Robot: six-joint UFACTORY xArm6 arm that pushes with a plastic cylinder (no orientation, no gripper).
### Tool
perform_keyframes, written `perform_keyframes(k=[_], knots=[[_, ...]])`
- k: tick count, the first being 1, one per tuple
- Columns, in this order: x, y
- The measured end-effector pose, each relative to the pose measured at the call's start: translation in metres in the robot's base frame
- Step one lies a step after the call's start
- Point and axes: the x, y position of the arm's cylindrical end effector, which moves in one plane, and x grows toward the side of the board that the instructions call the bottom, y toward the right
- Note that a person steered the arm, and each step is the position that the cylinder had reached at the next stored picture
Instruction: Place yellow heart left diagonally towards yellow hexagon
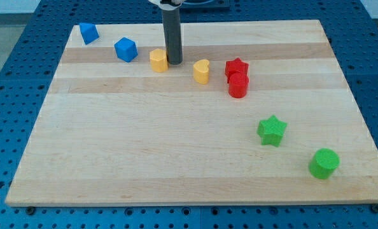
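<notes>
Progress on the task looks partial at best: the yellow heart (202, 71) sits on the wooden surface (176, 159) near the view's top, clearly apart from the yellow hexagon (158, 60), which lies to its left and slightly higher in the view. My tip (174, 62) stands between the two, just beside the hexagon's right edge and possibly touching it, while a visible gap separates it from the heart. There are no fingers on this rod, so nothing is grasped or released; it can only push. Judging from this layout, the heart has not yet been brought close to the hexagon, and the tip is on the wrong side for that push: it would need to get round to the heart's right and lower side before driving it up and leftward. Just right of the heart a red star (237, 67) and a red cylinder (238, 85) stand touching each other, leaving little room for that approach. Two blue blocks (125, 49) (88, 32) lie further left along the top, and a green star (272, 130) and green cylinder (323, 163) sit well apart toward the view's bottom right.
</notes>
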Motion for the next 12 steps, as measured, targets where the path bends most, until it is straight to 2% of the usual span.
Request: perform_keyframes(k=[1, 4, 8, 10, 12], knots=[[0.000, 0.007], [0.000, 0.094], [0.027, 0.088], [0.029, 0.072], [0.025, 0.081]])
